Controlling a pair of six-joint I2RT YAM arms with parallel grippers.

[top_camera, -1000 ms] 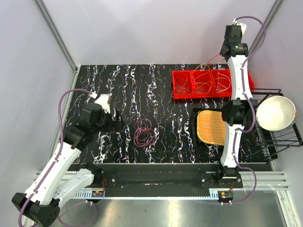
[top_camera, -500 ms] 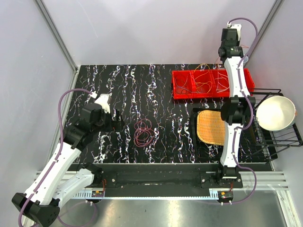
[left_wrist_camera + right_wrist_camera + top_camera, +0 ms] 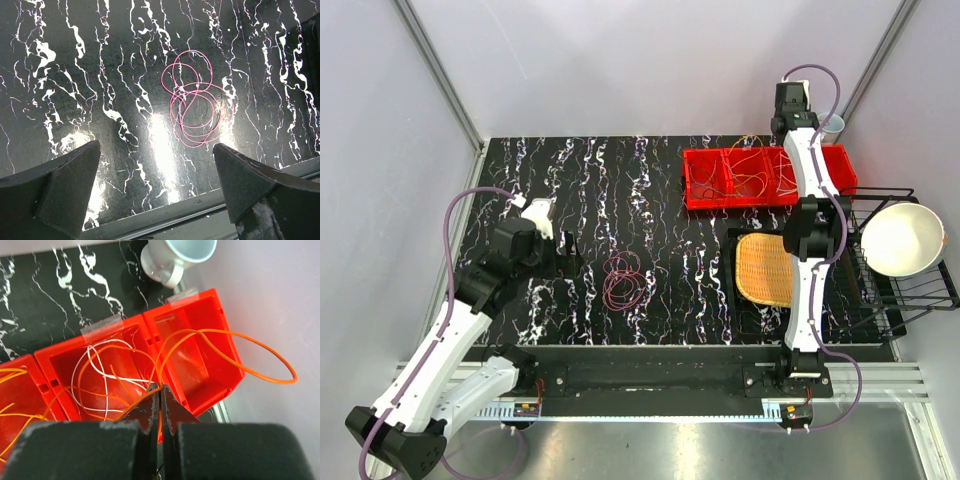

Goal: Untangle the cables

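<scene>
A pink-magenta cable [image 3: 625, 279] lies coiled in loose loops on the black marbled table, also in the left wrist view [image 3: 192, 107]. My left gripper [image 3: 155, 200] is open and empty, hovering left of that coil near the table's front edge. My right gripper [image 3: 160, 392] is shut on an orange cable [image 3: 240, 345], held above the red bin [image 3: 220, 340]; the cable loops out to the right past the bin. More orange and yellow-orange cables [image 3: 95, 385] and a white one [image 3: 87, 367] lie in the bin's compartments [image 3: 760, 175]. No blue cable shows.
A pale mug [image 3: 172, 255] stands behind the red bin. A woven mat [image 3: 765, 268] lies right of centre. A black wire rack [image 3: 905, 290] with a white bowl [image 3: 902, 238] stands at the right edge. Grey walls enclose the table.
My right arm has moved toward the table's front and to the left, lifting the orange cable over the bin. The left arm and the pink coil have not moved.
</scene>
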